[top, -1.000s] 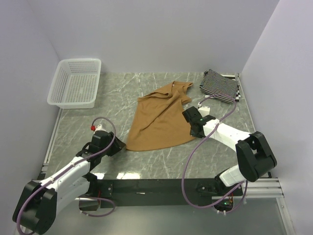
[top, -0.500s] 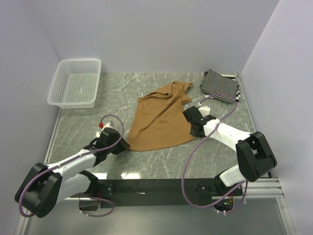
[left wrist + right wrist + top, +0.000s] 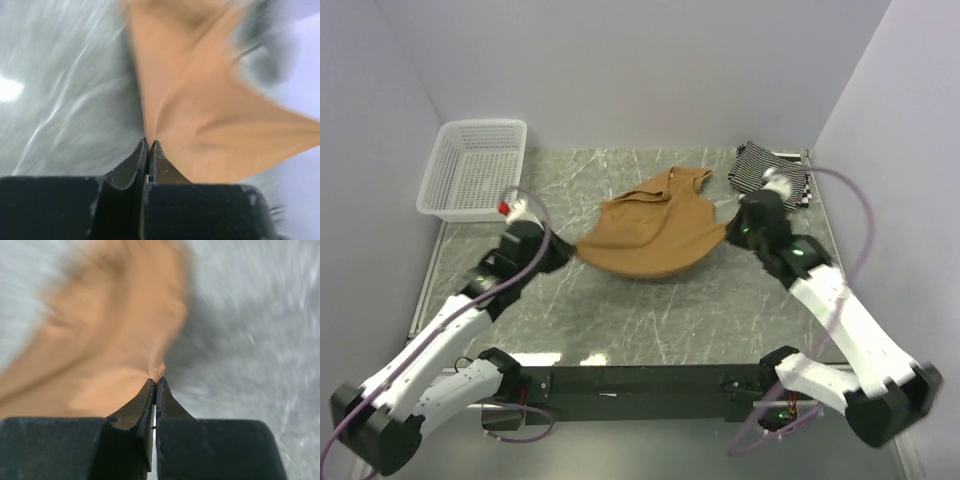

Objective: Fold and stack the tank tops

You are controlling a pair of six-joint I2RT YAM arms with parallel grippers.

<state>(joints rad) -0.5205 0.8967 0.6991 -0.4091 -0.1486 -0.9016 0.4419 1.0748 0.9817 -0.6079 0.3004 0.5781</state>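
The tan-brown tank top hangs stretched between both grippers over the middle of the marble table, its hem sagging and its straps toward the back. My left gripper is shut on its left corner; the left wrist view shows the tan fabric pinched at the gripper. My right gripper is shut on the right corner, with tan cloth caught at that gripper. A black-and-white striped tank top lies folded at the back right, partly behind the right arm.
A white mesh basket stands at the back left. Purple cables loop above both arms. Pale walls close in the table on the left, back and right.
The left gripper closed on the tan top's left corner. Both arms then lifted the hem off the table and carried it toward the back, the right arm swinging up and out.
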